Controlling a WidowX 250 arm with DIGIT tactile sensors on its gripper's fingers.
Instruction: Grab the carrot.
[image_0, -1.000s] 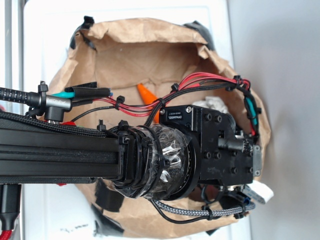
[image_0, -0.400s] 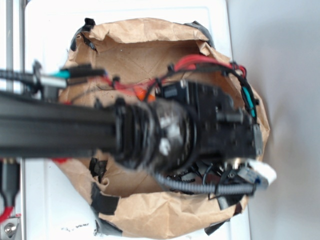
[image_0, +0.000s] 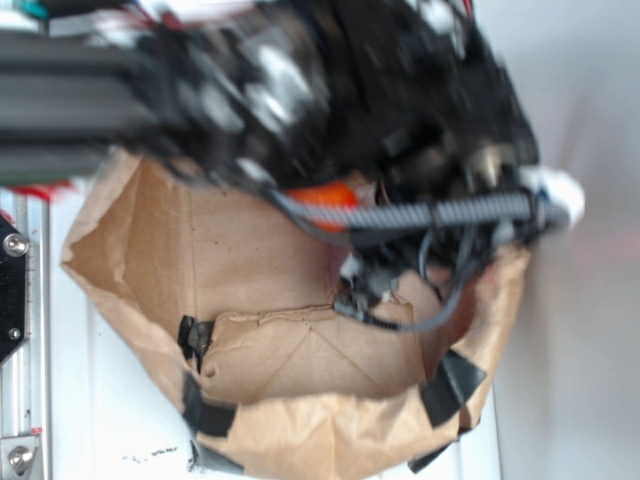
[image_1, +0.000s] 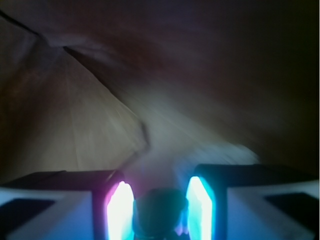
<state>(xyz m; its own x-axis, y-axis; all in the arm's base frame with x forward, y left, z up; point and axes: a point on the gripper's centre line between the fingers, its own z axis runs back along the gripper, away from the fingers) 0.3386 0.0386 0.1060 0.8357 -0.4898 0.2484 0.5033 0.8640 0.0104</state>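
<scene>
Where the wrist camera looks out between them, the two fingers of the gripper glow pale blue and pink at the bottom of the frame, with a narrow gap between them. A dark, rounded, greenish shape sits in that gap, touching or nearly touching both inner faces; it is too blurred to say whether it is the carrot's stem end, so I cannot tell for certain that the gripper has hold of anything. Beyond the fingers the view is a smear of brown paper with one dark crease running diagonally.

From outside, the arm fills the top of the frame, heavily blurred, with a braided cable looping beneath it. A patch of bright orange, the carrot, shows just under the arm's black body, above the cable and over the open mouth of the paper bag. Most of the carrot is hidden by the arm. The bag lies crumpled on a white surface, with black tape on its lower edge and a small white scrap showing inside it near the cable.
</scene>
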